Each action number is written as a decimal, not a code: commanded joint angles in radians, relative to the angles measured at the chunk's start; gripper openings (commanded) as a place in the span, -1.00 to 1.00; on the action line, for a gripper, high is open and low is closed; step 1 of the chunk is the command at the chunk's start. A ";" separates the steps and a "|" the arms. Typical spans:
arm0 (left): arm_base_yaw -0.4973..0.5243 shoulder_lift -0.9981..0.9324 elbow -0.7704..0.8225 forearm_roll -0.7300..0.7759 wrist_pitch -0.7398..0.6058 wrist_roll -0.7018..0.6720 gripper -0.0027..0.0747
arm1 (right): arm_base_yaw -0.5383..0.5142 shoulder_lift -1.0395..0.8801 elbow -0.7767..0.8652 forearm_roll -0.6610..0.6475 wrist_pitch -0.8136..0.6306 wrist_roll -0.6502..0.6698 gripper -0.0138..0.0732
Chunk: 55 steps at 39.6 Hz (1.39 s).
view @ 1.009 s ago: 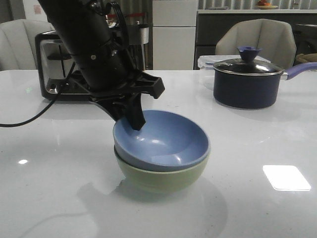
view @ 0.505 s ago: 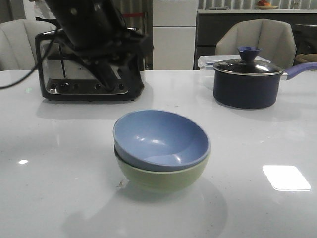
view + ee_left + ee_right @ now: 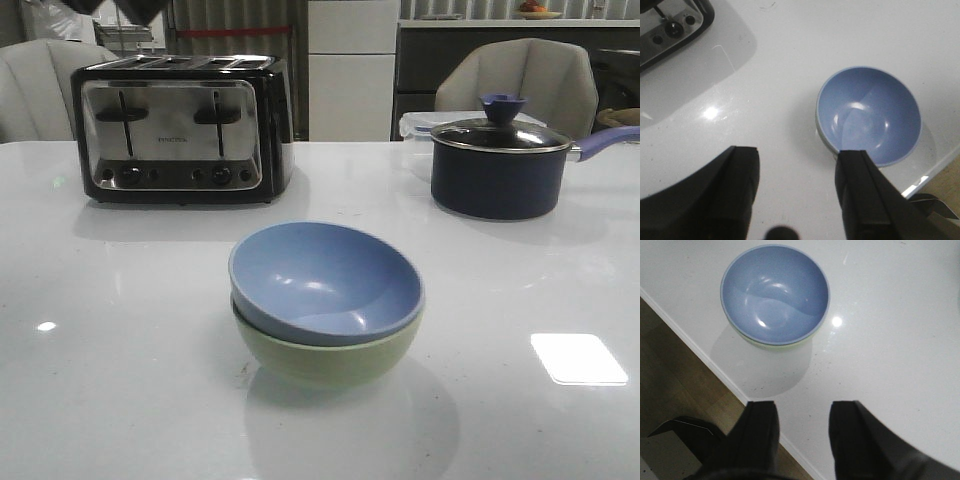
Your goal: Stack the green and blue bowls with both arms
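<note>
Left hand open and empty, high above the bench; right hand likewise open, holding nothing. Blue bowl sits nested in green bowl near the front edge, slightly tilted; stack looks complete. Left arm, before the toaster half a second ago, has almost left the front view.

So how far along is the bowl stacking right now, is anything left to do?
It looks done: the blue bowl sits nested inside the green bowl on the table. Nothing is in hand; the left gripper and right gripper both hang open and empty above the table, clear of the stack. Nothing visible remains except perhaps parking the arms.
</note>
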 commanded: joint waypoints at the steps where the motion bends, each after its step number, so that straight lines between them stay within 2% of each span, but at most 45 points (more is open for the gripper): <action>1: -0.005 -0.099 0.038 0.003 -0.044 0.000 0.14 | 0.001 -0.008 -0.028 0.005 -0.057 -0.007 0.19; 16: -0.005 -0.360 0.305 0.003 -0.054 -0.021 0.14 | 0.001 -0.008 -0.028 0.005 -0.057 -0.007 0.19; 28: -0.005 -0.439 0.394 0.005 -0.106 -0.031 0.14 | 0.001 -0.007 -0.028 0.005 -0.056 -0.006 0.19; 31: -0.005 -0.439 0.394 0.005 -0.111 -0.031 0.14 | 0.001 -0.004 -0.028 0.005 -0.059 -0.002 0.13; 35: -0.005 -0.439 0.394 0.005 -0.119 -0.031 0.13 | -0.002 -0.003 -0.028 0.005 -0.059 -0.001 -0.09; 39: -0.005 -0.439 0.394 0.005 -0.134 -0.031 0.00 | -0.002 -0.003 -0.028 0.005 -0.059 -0.001 -0.35; 42: -0.005 -0.439 0.394 0.005 -0.138 -0.031 -0.25 | -0.002 -0.003 -0.028 0.005 -0.058 -0.001 -0.55; 46: -0.005 -0.439 0.394 0.005 -0.141 -0.031 -0.60 | -0.002 -0.003 -0.028 0.005 -0.059 -0.001 -0.55; 48: -0.005 -0.439 0.394 0.005 -0.141 -0.031 -0.70 | -0.002 -0.003 -0.028 0.005 -0.059 -0.001 -0.55; 55: -0.005 -0.439 0.394 0.000 -0.133 -0.031 -0.69 | -0.002 -0.003 -0.028 0.005 -0.057 -0.001 -0.55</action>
